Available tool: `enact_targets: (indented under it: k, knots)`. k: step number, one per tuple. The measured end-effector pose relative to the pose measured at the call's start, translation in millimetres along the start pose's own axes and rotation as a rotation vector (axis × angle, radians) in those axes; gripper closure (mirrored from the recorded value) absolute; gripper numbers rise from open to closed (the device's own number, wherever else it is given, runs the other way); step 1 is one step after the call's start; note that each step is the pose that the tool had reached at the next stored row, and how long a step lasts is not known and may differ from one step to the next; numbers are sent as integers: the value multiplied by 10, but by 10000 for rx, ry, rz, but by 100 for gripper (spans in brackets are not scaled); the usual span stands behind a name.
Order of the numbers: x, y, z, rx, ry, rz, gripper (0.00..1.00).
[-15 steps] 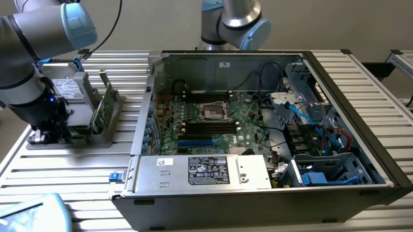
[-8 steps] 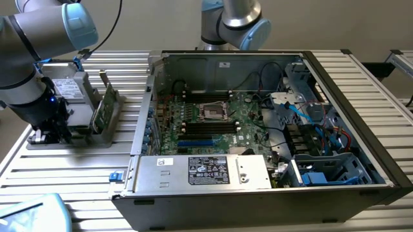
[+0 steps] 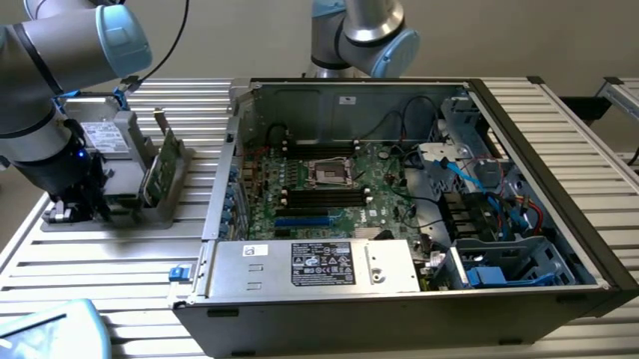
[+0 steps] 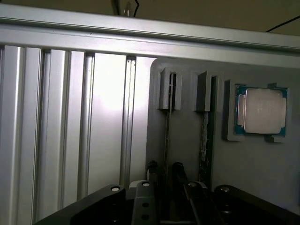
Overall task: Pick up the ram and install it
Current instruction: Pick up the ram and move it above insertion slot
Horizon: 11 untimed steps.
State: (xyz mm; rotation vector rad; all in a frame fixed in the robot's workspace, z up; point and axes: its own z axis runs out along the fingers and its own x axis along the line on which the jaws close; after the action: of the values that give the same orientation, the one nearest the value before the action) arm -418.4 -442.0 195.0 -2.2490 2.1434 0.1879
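Gripper hangs low over grey holder. Its fingers are spread, one each side of the ram, with thin dark gaps showing, so nothing is clamped. Ram stands on edge in a holder slot, and a second stick stands in the next slot beside it. Farther on, processor chip lies flat in its recess. In the exterior view, holder sits near table edge on the exterior view's left with green card upright in it. Computer case sits mid-table, motherboard inside.
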Motion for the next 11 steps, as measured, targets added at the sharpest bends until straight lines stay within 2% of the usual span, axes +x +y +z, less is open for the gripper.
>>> enact_targets:
  k: [1, 2, 11]
  knots:
    - [0, 0, 0, 0, -1, 0, 75]
    - [0, 0, 0, 0, 0, 0, 86]
    - [0, 0, 0, 0, 0, 0, 86]
